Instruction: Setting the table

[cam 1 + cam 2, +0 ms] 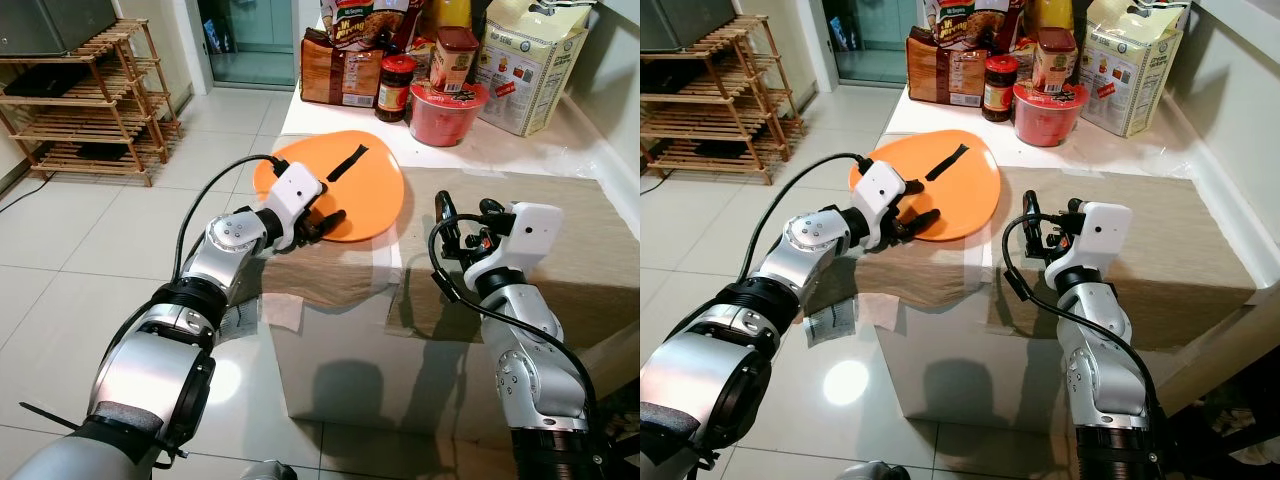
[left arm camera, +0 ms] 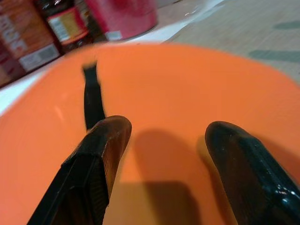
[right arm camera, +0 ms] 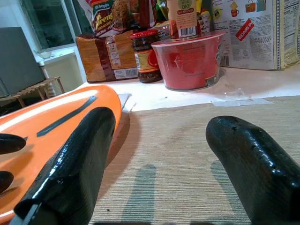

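We saw a smooth, glossy orange plastic plate (image 1: 330, 190) on a coarse woven beige cloth (image 1: 520, 240). Beyond the plate stood a glossy red plastic bowl (image 1: 445, 110) and a glass jar (image 1: 397, 88). The fingers (image 3: 253, 164) looked glossy black.

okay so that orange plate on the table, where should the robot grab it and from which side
Probably the orange plate is best pinched at its near-left rim, which overhangs the table edge there, leaving room for a finger underneath. Come in from the robot's left, where the left tool already sits open over that rim. Avoid the black strip lying on the plate.
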### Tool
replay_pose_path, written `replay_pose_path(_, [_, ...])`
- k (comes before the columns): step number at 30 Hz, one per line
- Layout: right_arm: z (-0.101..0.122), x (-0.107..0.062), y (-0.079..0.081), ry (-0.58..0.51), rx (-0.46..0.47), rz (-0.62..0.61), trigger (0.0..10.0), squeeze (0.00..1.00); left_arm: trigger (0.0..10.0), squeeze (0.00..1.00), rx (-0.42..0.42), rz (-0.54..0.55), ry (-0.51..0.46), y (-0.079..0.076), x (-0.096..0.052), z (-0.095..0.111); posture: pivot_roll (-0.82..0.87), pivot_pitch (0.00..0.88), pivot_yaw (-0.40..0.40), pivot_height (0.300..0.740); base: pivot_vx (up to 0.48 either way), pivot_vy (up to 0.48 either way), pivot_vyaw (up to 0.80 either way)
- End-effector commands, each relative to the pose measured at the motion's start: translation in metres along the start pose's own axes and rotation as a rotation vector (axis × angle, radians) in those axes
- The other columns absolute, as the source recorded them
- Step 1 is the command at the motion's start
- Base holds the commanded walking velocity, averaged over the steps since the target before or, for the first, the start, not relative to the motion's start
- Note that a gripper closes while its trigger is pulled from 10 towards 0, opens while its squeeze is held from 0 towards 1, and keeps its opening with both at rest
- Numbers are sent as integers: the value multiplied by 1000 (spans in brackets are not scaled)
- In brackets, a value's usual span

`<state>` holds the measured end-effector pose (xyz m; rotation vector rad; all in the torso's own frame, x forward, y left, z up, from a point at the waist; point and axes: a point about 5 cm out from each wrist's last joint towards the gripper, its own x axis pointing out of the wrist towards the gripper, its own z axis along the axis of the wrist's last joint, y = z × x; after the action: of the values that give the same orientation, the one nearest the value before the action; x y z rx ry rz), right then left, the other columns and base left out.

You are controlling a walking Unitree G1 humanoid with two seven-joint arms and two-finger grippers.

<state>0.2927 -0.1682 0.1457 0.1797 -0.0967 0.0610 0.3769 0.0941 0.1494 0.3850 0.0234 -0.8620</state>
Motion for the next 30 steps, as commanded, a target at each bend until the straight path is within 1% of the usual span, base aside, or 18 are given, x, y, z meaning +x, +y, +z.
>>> replay_pose_path(1, [3, 2, 1, -4, 8, 4, 10000, 0, 10000, 0, -12, -47, 23, -8, 1, -6, 70, 0, 51, 740, 0, 0, 0])
replay_pose_path(3, [3, 1, 1, -1, 7, 1, 10000, 0, 10000, 0, -20, -56, -35, -8, 5, 6, 68, 0, 49, 740, 0, 0, 0])
replay_pose_path(4, [2, -1, 0, 2, 6, -1, 10000, 0, 10000, 0, -31, -68, -98, -7, 8, 19, 69, 0, 49, 740, 0, 0, 0])
replay_pose_path(6, [2, -1, 0, 2, 6, -2, 10000, 0, 10000, 0, -33, -71, -109, -8, 8, 22, 69, 0, 49, 740, 0, 0, 0])
replay_pose_path(8, [-1, -3, 0, 14, 7, -4, 10000, 0, 10000, 0, -52, -93, -157, -10, 9, 32, 73, 0, 47, 740, 0, 0, 0])
replay_pose_path(10, [-2, -4, 0, 17, 8, -5, 10000, 0, 10000, 0, -61, -100, -175, -11, 9, 35, 73, 0, 48, 740, 0, 0, 0])
replay_pose_path(12, [-2, -3, -1, 15, 9, -8, 10000, 0, 10000, 0, -90, -59, -194, -4, 9, 43, 80, 0, 45, 740, 0, 0, 0])
replay_pose_path(14, [-1, -2, -1, 10, 9, -10, 10000, 0, 10000, 0, -84, 34, -169, 8, 9, 43, 80, 0, 45, 740, 0, 0, 0])
replay_pose_path(18, [0, -2, 0, 4, 6, -9, 10000, 0, 10000, 0, -71, 92, -121, 16, 8, 40, 80, 0, 47, 740, 0, 0, 0])
replay_pose_path(20, [4, -4, 1, -14, -14, -4, 10000, 0, 10000, 0, -72, 140, -42, 24, 7, 34, 78, 0, 47, 740, 0, 0, 0])
replay_pose_path(21, [4, -4, 1, -14, -14, -4, 10000, 0, 10000, 0, -72, 140, -42, 24, 7, 34, 78, 0, 47, 740, 0, 0, 0])
replay_pose_path(23, [8, -10, 2, -26, -38, 1, 10000, 0, 10000, 0, -82, 178, 29, 29, 7, 30, 70, 0, 52, 740, 0, 0, 0])
replay_pose_path(24, [8, -10, 2, -26, -38, 1, 10000, 0, 10000, 0, -82, 178, 29, 29, 7, 30, 70, 0, 52, 740, 0, 0, 0])
replay_pose_path(25, [8, -20, 3, -19, -42, 1, 10000, 0, 10000, 0, -113, 203, 94, 30, 9, 27, 57, 0, 57, 740, 0, 0, 0])
replay_pose_path(26, [8, -23, 3, -16, -41, 0, 10000, 0, 10000, 0, -126, 210, 114, 31, 9, 26, 54, 0, 57, 740, 0, 0, 0])
replay_pose_path(27, [8, -23, 3, -16, -41, 0, 10000, 0, 10000, 0, -126, 210, 114, 31, 9, 26, 54, 0, 57, 740, 0, 0, 0])
replay_pose_path(28, [7, -32, 4, -2, -52, 4, 10000, 0, 10000, 0, -150, 233, 122, 32, 10, 26, 44, 0, 61, 740, 0, 0, 0])
replay_pose_path(30, [5, -43, 5, 14, -75, 14, 10000, 0, 10000, 0, -161, 236, 127, 32, 11, 26, 37, 0, 61, 740, 0, 0, 0])
